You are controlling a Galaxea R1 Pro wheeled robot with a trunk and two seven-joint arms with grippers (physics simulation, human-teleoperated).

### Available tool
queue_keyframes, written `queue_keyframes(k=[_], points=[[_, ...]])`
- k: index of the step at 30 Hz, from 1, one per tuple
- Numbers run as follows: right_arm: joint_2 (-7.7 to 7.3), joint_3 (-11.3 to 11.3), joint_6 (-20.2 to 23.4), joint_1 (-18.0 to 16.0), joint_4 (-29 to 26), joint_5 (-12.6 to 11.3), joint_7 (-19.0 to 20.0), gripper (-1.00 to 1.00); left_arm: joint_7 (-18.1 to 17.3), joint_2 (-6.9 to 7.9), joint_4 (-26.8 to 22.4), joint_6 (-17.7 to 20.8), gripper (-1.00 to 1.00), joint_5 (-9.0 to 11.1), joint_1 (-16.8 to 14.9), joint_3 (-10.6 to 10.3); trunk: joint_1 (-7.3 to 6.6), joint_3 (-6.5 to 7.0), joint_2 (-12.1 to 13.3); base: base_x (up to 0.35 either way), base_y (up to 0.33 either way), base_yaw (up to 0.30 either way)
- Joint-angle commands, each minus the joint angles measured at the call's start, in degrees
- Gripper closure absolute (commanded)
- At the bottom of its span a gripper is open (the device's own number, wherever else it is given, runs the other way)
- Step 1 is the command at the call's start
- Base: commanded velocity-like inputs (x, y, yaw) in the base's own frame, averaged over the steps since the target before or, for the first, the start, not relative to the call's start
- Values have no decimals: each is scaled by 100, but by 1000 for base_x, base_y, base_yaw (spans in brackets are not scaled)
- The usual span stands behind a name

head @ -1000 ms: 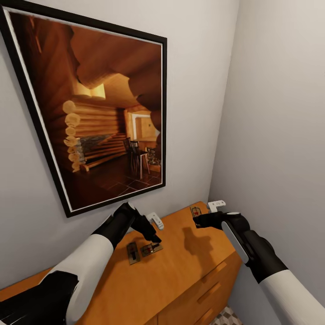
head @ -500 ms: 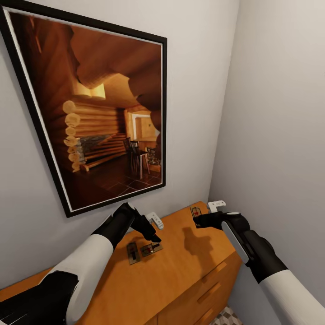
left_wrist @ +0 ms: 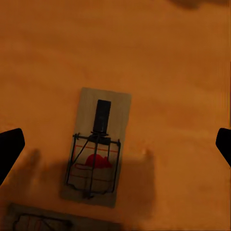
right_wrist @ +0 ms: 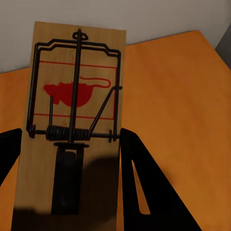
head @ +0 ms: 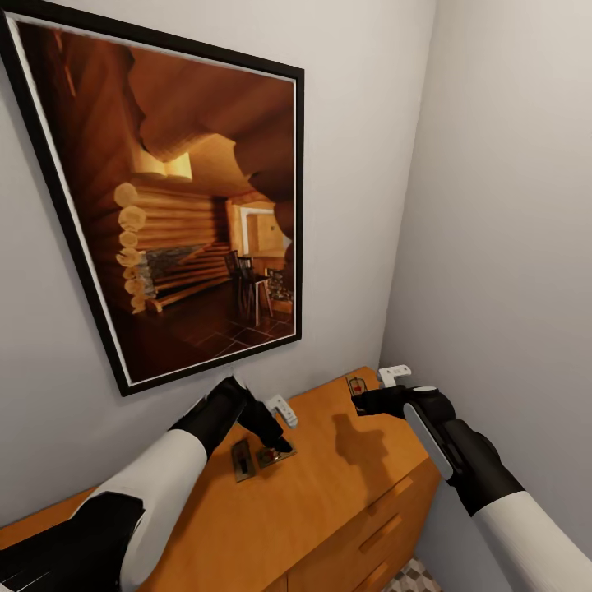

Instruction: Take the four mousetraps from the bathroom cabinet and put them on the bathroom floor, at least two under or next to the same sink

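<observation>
R gripper (head: 359, 400), lower right of head view: fingers pinched on a mousetrap (head: 356, 385), held up off the cabinet (head: 345, 485) top w/ the board standing near upright; R wrist view shows the same held trap (right_wrist: 72, 125) close up, dark fingers against both long edges, red mark + wire bar facing cam. L gripper (head: 275, 440), lower centre of head view: over the cabinet top, directly above a second trap (head: 271, 455); L wrist view has that trap (left_wrist: 96, 147) lying flat between the two dark fingertips at the frame's left + right edges, jaws spread wide, nothing gripped, tips well clear of the board on both sides. Third trap (head: 242, 460) lies flat just left of it in head view; its edge also peeks in at lower left of L wrist view (left_wrist: 43, 222). Fourth trap: can't place it in these views. Progress, as I judge it: early. One trap in hand, L lined up for a second pick, none on the bathroom floor (head: 411, 575), which shows as a sliver of cube-pattern tile at bottom right of head view. Left to do: close L on trap, carry to floor, fetch the rest, put at least two by the sink. Large framed cabin picture (head: 164, 197) on wall, upper left.
</observation>
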Motion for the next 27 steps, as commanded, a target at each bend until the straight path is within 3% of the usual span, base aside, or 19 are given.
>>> queue_keyframes(k=[1, 4, 11, 21, 27], points=[[-5, 8, 22, -3, -5, -6, 11, 100, -23, -1, 29, 37, -100, -28, 0, -1, 2, -3, -5, 0, 0, 0], [-5, 8, 24, -3, -7, -6, 11, 100, 73, -1, 139, 35, -100, -32, 0, -1, 2, -3, -5, 0, 0, 0], [-5, 8, 25, -3, -10, -5, 11, 100, 748, -1, 253, 40, -100, -8, 0, -2, 2, -3, -5, 0, 0, 0], [-5, 14, 24, -3, -13, -4, 11, 100, 1283, -1, 863, 35, -100, -16, -7, -25, 2, -3, -5, 0, 0, 0], [-5, 15, 25, -3, -12, -4, 11, 100, 1616, -1, 974, 41, -100, -9, -12, -27, 2, -3, -5, 0, 0, 0]])
